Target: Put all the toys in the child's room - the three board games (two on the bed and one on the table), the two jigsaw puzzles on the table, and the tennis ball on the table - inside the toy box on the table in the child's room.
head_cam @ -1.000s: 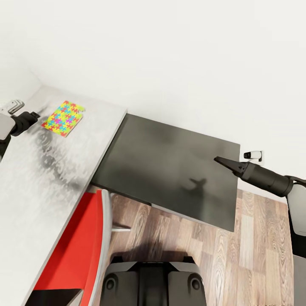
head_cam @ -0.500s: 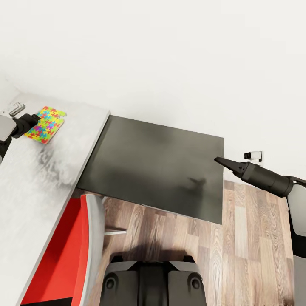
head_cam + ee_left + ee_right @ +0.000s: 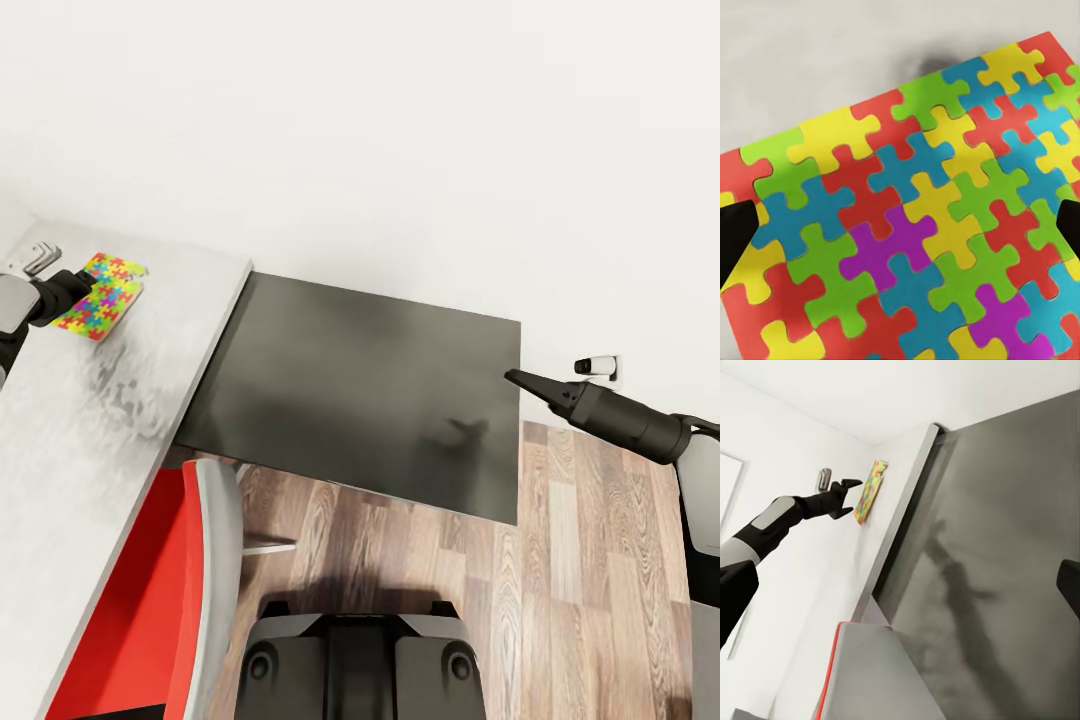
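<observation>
Head view: my left gripper (image 3: pixel 85 278) sits at the near edge of the jigsaw puzzle (image 3: pixel 100 296), which lies flat on the table (image 3: pixel 100 420) close to its far corner by the wall
Left wrist view: the jigsaw puzzle (image 3: pixel 907 217) lies at a slant under the camera, with one dark fingertip at each side edge of the frame, so I read the left jaws as spread wide with nothing between them
Right wrist view: the left gripper (image 3: pixel 849 495) shows its fingers splayed, just short of the puzzle (image 3: pixel 870 491)
Right gripper: in the head view it (image 3: pixel 512 377) hangs over the dark cabinet (image 3: pixel 370 390), well away from the job; I cannot tell how its fingers stand
Step in hand, as I judge it: getting a hold on this thin flat sheet
How I'd do it well: a sheet this thin gives the fingers no side to bite, so I would nudge it toward the table edge until one border overhangs, then pinch top and bottom there, closing slowly
Watch for: the red chair (image 3: pixel 160 590) tucked against the table beside my base, and the interlocked pieces flexing if pinched at a corner
</observation>
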{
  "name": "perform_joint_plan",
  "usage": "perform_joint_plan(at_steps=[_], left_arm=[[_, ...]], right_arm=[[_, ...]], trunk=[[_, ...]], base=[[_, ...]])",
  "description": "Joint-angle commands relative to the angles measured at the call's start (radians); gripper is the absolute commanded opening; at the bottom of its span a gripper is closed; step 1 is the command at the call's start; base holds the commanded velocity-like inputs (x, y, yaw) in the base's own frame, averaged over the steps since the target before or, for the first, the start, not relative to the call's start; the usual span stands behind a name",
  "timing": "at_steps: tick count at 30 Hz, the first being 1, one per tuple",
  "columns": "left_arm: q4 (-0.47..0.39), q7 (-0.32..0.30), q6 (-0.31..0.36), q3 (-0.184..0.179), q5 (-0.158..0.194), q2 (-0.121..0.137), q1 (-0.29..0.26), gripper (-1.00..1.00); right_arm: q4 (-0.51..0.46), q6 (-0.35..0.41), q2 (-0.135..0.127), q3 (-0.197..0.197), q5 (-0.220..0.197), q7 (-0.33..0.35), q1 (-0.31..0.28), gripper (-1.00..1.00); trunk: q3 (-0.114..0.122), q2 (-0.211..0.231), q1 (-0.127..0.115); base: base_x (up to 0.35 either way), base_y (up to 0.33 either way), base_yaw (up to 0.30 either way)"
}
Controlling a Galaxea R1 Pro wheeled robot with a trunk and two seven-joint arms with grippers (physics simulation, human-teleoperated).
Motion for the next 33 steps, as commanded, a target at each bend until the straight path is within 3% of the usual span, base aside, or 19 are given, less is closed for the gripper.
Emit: perform_joint_plan(at_steps=[1,33], left_arm=[[0.000,0.008,0.006,0.005,0.011,0.000,0.001,1.00],[0.014,0.004,0.006,0.005,0.010,0.010,0.003,1.00]], right_arm=[[0.000,0.003,0.000,-0.001,0.003,0.005,-0.001,1.00],[0.000,0.003,0.001,0.000,0.003,0.005,0.000,1.00]], trunk=[[-0.001,-0.001,0.001],[-0.001,-0.001,0.001]], base=[[0.000,0.000,-0.012],[0.000,0.000,-0.002]])
